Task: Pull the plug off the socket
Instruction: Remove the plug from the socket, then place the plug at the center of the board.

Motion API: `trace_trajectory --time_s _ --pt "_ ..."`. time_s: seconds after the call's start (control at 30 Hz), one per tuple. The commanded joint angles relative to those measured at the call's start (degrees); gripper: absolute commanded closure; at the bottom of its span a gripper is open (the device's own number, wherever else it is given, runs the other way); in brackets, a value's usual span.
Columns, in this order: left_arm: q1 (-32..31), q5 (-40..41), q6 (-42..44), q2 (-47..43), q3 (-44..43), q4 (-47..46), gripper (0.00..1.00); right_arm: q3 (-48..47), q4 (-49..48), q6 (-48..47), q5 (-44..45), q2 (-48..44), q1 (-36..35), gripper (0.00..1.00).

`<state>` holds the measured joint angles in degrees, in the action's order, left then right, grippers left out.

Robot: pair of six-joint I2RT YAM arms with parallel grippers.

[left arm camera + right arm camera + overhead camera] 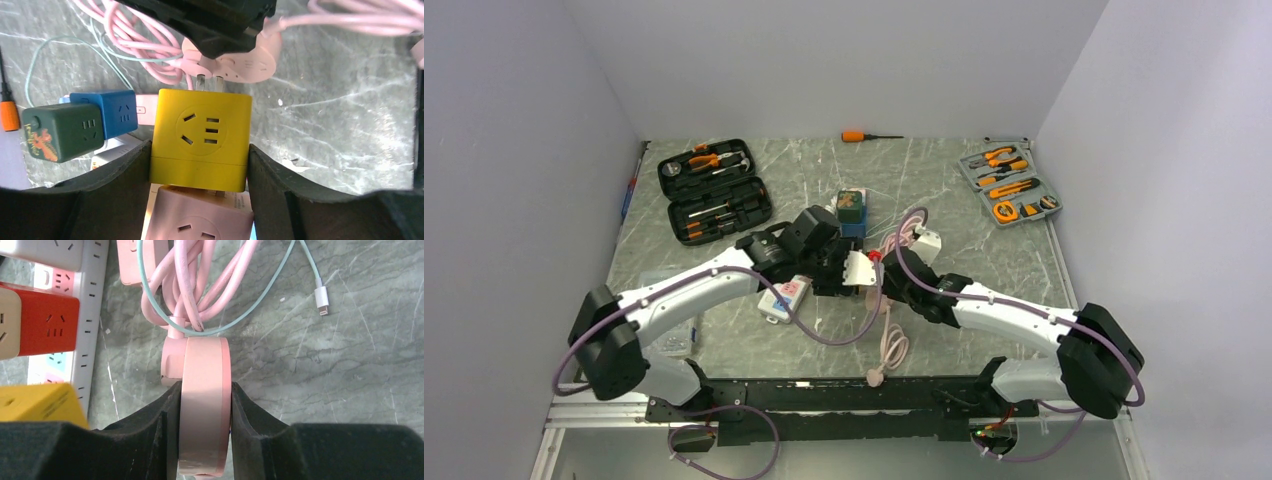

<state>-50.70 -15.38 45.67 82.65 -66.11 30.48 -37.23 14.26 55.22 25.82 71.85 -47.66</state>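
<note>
Clamping yellow socket (200,130), left pincer (198,167); right pincer (205,397) clenched on pink plug (202,365); prongs (210,82) showing at socket edge.

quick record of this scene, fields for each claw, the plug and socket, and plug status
left claw: shut on yellow cube socket
right claw: shut on pink plug
prongs: bare metal showing between plug and socket
plug status: partly out, cannot tell if fully free
nearby: blue cube, dark green cube, beside the socket

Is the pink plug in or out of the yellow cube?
Mostly out. Bare metal prongs show between the pink plug and the yellow cube; whether their tips sit inside, cannot tell.
</note>
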Motion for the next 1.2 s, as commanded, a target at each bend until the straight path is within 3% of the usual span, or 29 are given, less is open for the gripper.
trace_trajectory --time_s 0.0,0.27,0.47,0.63,0.73,0.8,0.93,1.1,1.17 --pt "-1.9 0.4 -6.2 -5.6 2.3 -3.6 1.0 2.2 13.2 -1.8 6.3 1.8 0.5 1.0" --pt "-4.3 1.0 -9.0 -6.4 8.5 -2.8 1.0 3.2 13.1 -5.2 5.6 -5.5 5.1 1.0" --pt "-4.5 2.9 -15.6 2.0 3.8 4.7 1.0 7.5 11.7 -4.1 0.4 -11.8 7.0 1.0" --pt "-5.7 3.8 -16.4 4.1 6.1 0.6 1.0 10.5 10.5 -1.7 -1.7 -14.6 7.2 1.0" --pt "-6.0 3.5 -16.3 5.5 6.9 -1.1 0.88 11.9 7.9 -1.9 -3.4 -16.5 7.3 1.0" --pt "-6.3 3.0 -16.4 6.0 7.4 -2.1 0.72 12.6 6.1 -2.3 -4.8 -17.7 7.4 1.0" --pt "-6.5 0.4 -16.7 6.5 8.1 -2.2 0.53 13.9 4.0 -2.6 -6.1 -19.8 7.9 1.0" --pt "-6.7 -3.0 -17.7 6.6 9.9 -3.0 0.06 14.6 3.2 -2.8 -7.0 -21.5 8.9 1.0" --pt "-6.7 -3.3 -18.0 6.3 8.8 -2.2 0.01 14.7 2.8 -3.2 -7.3 -22.1 9.1 1.0"
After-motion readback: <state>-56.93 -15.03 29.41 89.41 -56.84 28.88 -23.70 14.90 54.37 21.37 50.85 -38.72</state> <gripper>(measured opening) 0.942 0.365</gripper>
